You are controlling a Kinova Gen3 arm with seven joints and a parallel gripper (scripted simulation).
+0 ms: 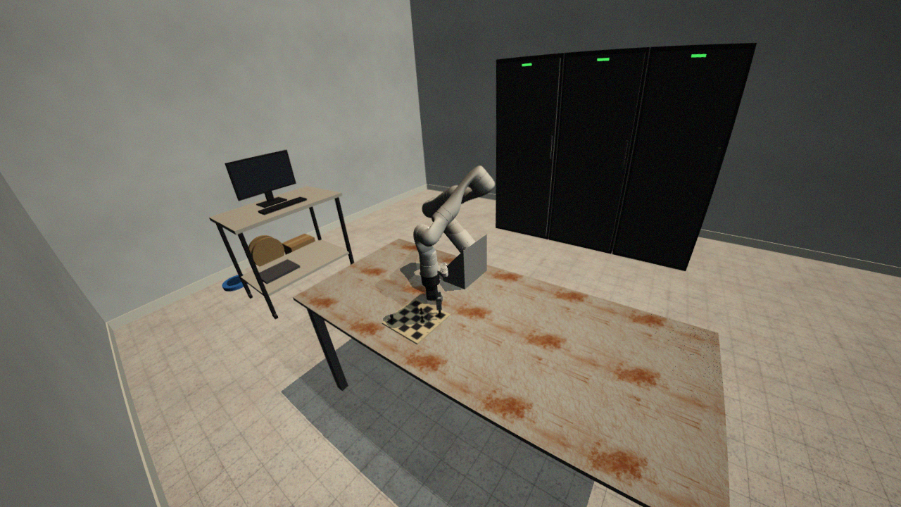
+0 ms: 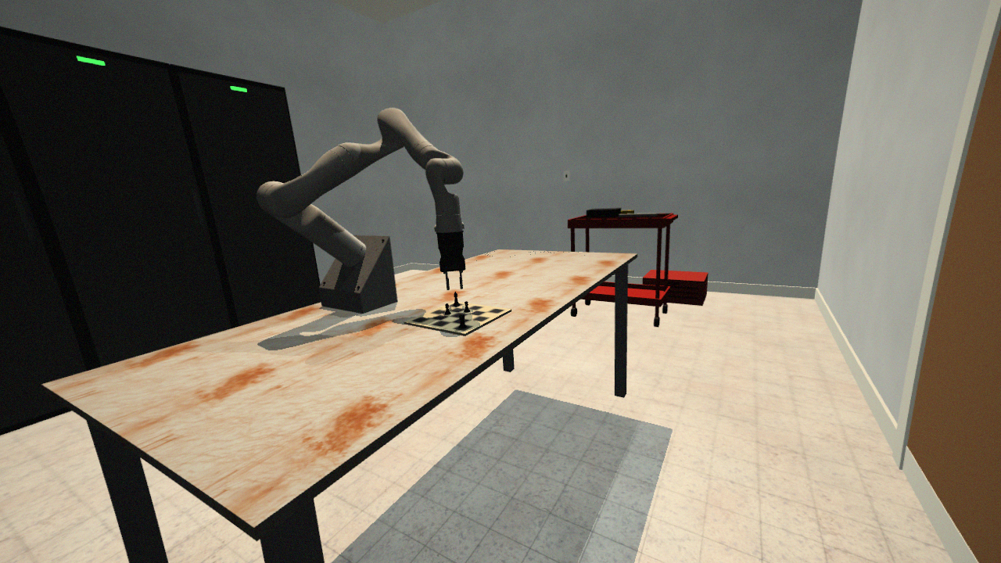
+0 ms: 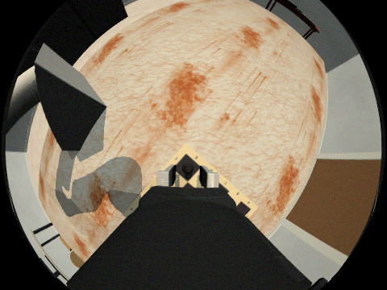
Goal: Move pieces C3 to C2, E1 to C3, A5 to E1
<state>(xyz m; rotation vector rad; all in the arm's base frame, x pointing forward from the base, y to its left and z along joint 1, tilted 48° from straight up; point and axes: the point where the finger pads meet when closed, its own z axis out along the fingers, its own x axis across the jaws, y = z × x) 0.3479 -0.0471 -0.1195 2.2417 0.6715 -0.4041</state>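
A small chessboard [image 1: 414, 334] [image 2: 492, 314] [image 3: 235, 192] lies on the table near the arm's base. A few black pieces stand upright on it. One black piece [image 2: 456, 299] [image 3: 186, 169] stands at the board's far corner, right under my gripper [image 1: 438, 303] [image 2: 452, 285] [image 3: 187, 177]. The gripper is open, points straight down and hangs just above that piece's top; in the wrist view the piece shows between the two fingertips. Another piece [image 2: 462, 320] stands near the board's middle, and another [image 2: 447, 308] at the edge. The edge letters are too small to read.
The rust-stained table [image 1: 566, 378] [image 2: 280, 392] carries the arm's grey base block [image 1: 472, 261] [image 2: 356, 280] close behind the board. A monitor cart [image 1: 276, 214], black cabinets [image 1: 617, 151] and a red trolley [image 2: 622, 231] stand off the table.
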